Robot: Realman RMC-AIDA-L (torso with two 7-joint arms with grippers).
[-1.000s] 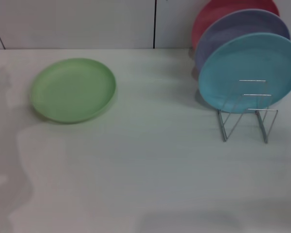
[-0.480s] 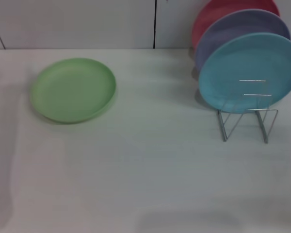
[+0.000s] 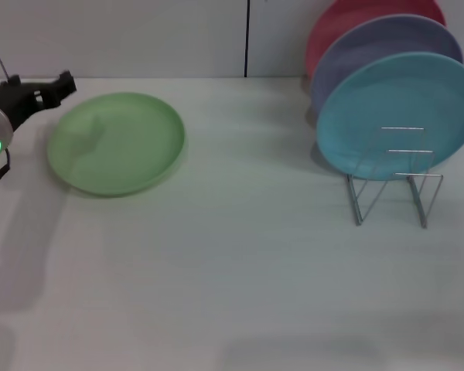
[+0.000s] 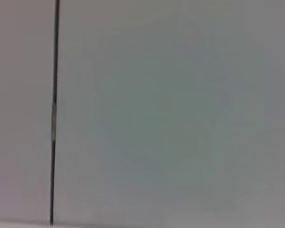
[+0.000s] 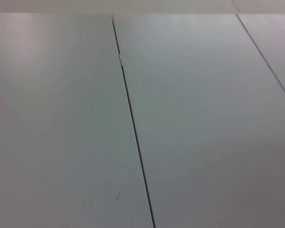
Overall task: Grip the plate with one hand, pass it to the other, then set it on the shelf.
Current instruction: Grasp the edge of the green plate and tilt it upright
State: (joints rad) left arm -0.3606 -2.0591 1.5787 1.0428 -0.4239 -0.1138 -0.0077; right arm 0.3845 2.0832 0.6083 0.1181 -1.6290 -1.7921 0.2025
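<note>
I am only starting this job. Nearest to me, the white surface [image 3: 232, 294] is lying flat in front of my body. A bit farther, on my left side, my left gripper [image 3: 58, 85], the black one on the white-silver arm with the green light, is hanging just beside the far left edge of the round light green plastic plate [image 3: 116, 143]. I am not touching the plate, and I cannot tell if my gripper is spread apart or closed. The plate is lying flat on the surface, well apart from the thin silver wire shelf [image 3: 390, 189] on my right side. My right gripper is not showing anywhere.

In the shelf, a round turquoise plate [image 3: 398, 116] is standing up in front. Behind it a lavender plate [image 3: 371, 46] is standing, and a red plate [image 3: 348, 19] is farthest back. The front wire loops look free.

I think every step is left to do: grabbing the plate, passing it to my other gripper, and setting it in the shelf.
</note>
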